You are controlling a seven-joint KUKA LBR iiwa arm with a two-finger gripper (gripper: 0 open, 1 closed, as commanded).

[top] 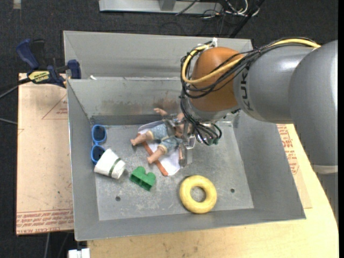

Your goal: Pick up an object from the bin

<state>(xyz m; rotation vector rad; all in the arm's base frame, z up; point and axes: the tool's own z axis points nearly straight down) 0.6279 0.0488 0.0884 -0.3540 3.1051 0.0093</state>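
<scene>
My gripper [181, 153] reaches down into the middle of the bin, its fingers hanging just over a small doll [156, 144] that lies on its back with pale limbs spread and a light blue dress. A flat white and orange piece [169, 167] lies right under the fingertips. The doll's upper body shows between the fingers. A yellow ring [198, 194] rests in front of the gripper, towards the bin's near wall.
A green toothed block [142, 178] lies left of the ring. A white cup-shaped cap [110, 164] and blue sunglasses [98, 143] sit by the left wall. The arm with its orange dome and cables covers the bin's back right.
</scene>
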